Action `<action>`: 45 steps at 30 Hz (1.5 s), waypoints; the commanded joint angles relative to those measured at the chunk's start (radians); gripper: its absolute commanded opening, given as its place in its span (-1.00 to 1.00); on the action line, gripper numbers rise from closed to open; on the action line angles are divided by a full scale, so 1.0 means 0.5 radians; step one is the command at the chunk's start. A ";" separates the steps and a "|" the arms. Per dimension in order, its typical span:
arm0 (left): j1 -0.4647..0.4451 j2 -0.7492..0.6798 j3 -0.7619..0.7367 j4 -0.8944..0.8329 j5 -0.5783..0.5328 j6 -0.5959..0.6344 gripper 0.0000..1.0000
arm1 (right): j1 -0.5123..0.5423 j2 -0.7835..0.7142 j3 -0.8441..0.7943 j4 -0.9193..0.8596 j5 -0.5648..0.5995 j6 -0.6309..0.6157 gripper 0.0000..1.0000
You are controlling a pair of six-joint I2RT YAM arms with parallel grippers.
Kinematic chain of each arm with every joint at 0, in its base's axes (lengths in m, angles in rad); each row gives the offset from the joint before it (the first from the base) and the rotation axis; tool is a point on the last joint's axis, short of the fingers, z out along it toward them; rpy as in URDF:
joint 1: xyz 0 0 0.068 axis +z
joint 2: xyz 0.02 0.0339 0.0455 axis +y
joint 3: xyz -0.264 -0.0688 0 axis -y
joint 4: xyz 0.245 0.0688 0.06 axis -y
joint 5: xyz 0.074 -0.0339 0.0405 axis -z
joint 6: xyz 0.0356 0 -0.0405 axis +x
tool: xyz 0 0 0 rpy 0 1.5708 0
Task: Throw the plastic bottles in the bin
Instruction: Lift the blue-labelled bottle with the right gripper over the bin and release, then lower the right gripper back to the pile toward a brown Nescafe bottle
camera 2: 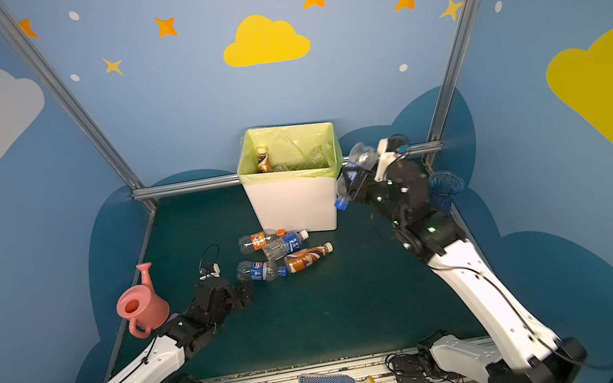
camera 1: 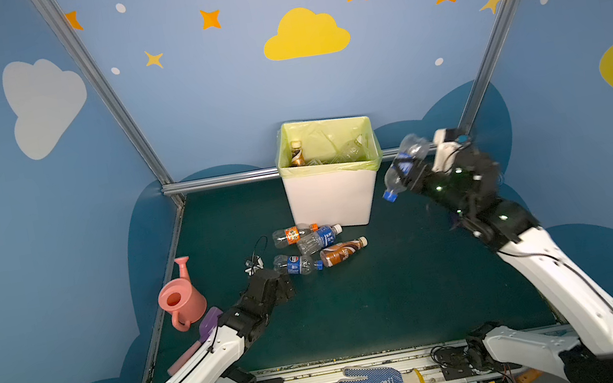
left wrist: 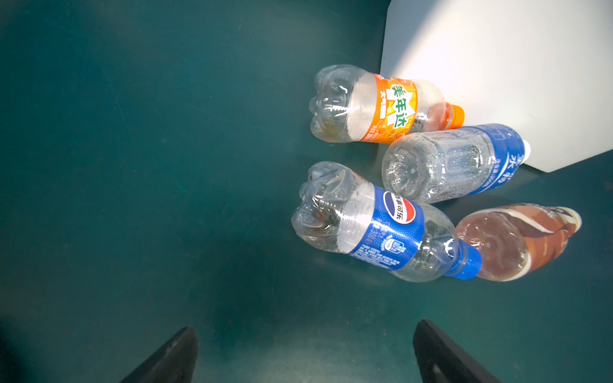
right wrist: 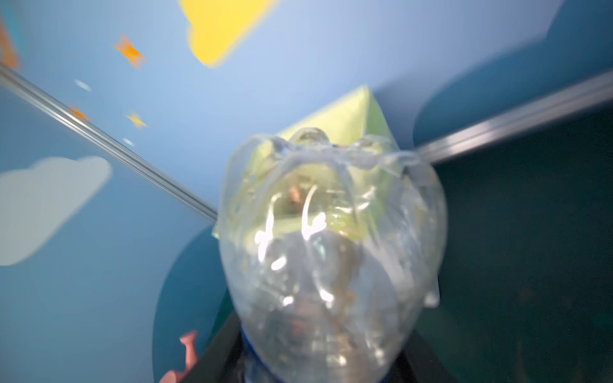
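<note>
Green tabletop [camera 1: 397, 291], four plastic bottles [camera 1: 319, 239] laid beside one bin [camera 1: 331, 201], fifth bottle [camera 1: 413, 149] clamped by right gripper [camera 1: 406, 175], left gripper [left wrist: 305, 328] spread wide.

Glossy plastic bottles [left wrist: 381, 225], matt white bin [camera 1: 329, 201]

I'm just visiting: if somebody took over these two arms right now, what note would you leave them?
Left gripper: open, empty, low over the mat, facing the Pepsi bottle.
Right gripper: shut on a blue-capped bottle, raised beside the bin, not yet over it.
Done: binned bottles lie inside.
To do: drop the held one, then four on the mat: Pepsi, orange-label bottle, water bottle, brown bottle.
</note>
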 commanded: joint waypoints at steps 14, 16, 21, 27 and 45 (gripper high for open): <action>0.012 0.254 0.168 -0.014 0.178 -0.043 1.00 | 0.020 1.530 1.583 -0.354 -0.606 -0.119 0.08; 0.011 0.244 0.165 -0.026 0.175 -0.039 1.00 | 0.020 1.731 1.956 -0.588 -0.596 -0.164 0.25; 0.012 0.194 0.136 -0.046 0.145 -0.049 1.00 | 0.032 1.478 1.919 -0.501 -0.307 -0.288 0.82; 0.009 0.149 0.122 0.001 0.205 -0.021 1.00 | 0.003 0.912 1.340 -0.253 -0.099 -0.375 0.96; -0.038 0.099 0.088 -0.024 0.119 -0.090 1.00 | -0.007 0.189 -0.844 0.339 -0.213 0.605 0.96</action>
